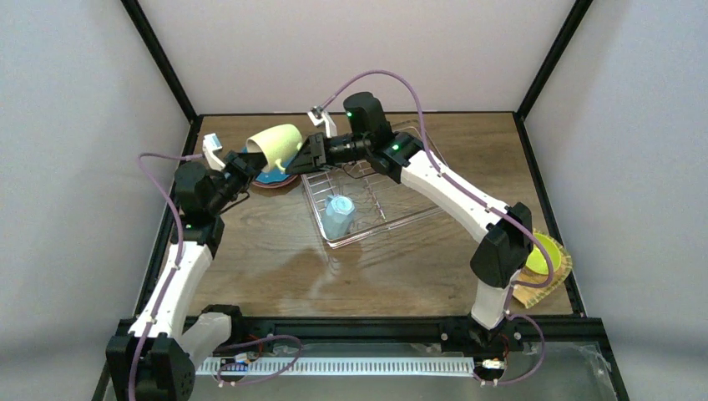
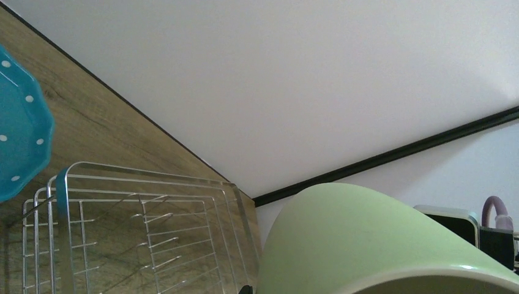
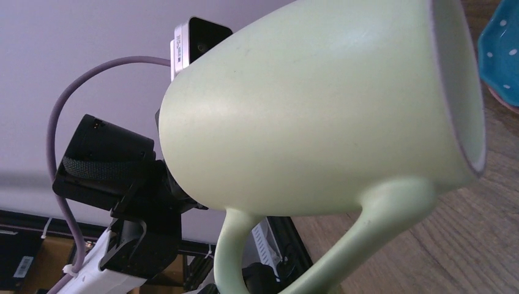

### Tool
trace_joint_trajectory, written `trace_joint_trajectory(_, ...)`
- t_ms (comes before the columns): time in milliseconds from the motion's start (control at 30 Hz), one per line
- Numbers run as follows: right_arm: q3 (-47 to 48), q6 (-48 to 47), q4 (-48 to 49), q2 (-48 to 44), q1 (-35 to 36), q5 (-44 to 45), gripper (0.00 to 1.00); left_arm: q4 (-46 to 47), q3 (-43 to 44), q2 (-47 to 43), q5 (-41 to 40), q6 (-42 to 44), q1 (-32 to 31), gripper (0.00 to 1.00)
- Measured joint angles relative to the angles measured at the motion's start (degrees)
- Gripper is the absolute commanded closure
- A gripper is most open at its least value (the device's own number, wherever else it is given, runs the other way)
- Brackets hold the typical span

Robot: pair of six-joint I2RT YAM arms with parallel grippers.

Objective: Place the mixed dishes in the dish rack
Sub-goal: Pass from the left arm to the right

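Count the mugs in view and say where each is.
2. A pale green mug is raised above the blue dotted plate at far left; a light blue mug sits in the dish rack. Others may be hidden behind the arms.

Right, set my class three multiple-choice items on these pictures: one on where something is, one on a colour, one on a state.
1. Where is the light blue mug?
A. on a shelf
B. in the wire dish rack
C. in a sink

2. What colour is the mug between the left end effector and the right end effector?
A. red
B. white
C. pale green

3. How is that mug?
A. raised off the table, tipped on its side
B. standing upright on it
C. lying in the rack

Answers:
1 B, the top view shows it inside the wire grid.
2 C, all three views show pale green.
3 A, the right wrist view shows it tilted in the air, with the wood below.
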Motion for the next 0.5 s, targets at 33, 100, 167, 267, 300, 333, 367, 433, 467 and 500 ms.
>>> trace_joint_trajectory(33,0.00,0.24,0.00,0.00,-0.07,-0.24,0.25,-0.02,0.00,-0.07,0.24,-0.02,0.04,0.97)
trace_joint_trajectory(100,0.00,0.85,0.00,0.00,-0.11,-0.83,0.25,0.00,0.00,-0.22,0.66,0.00,0.09,0.97)
trace_joint_trajectory(167,0.00,1.44,0.11,0.00,-0.13,-1.62,0.25,0.00,0.00,-0.50,1.16,0.02,0.15,0.97)
trace_joint_trajectory(267,0.00,2.54,0.50,0.00,-0.17,-2.78,0.25,0.00,0.00,-1.03,1.62,0.04,0.22,0.97)
trace_joint_trajectory(300,0.00,2.91,0.70,0.00,-0.24,-3.17,0.24,0.00,0.00,-1.29,1.68,0.04,0.24,0.97)
trace_joint_trajectory(333,0.00,3.30,0.98,0.00,-0.31,-3.58,0.24,0.00,0.00,-1.51,1.75,0.02,0.24,0.97)
trace_joint_trajectory(367,0.00,3.87,1.29,0.00,-0.35,-4.11,0.24,0.00,0.00,-1.79,1.90,0.02,0.24,0.97)
trace_joint_trajectory(433,0.00,4.83,1.95,0.00,-0.46,-5.11,0.24,0.00,0.00,-2.47,2.08,0.00,0.24,0.97)
trace_joint_trajectory(467,0.00,5.42,2.34,0.00,-0.52,-5.60,0.24,0.02,0.00,-2.78,2.12,0.00,0.24,0.97)
trace_joint_trajectory(500,0.00,6.03,2.78,0.00,-0.61,-6.16,0.24,0.04,0.00,-3.06,2.23,0.00,0.24,0.97)
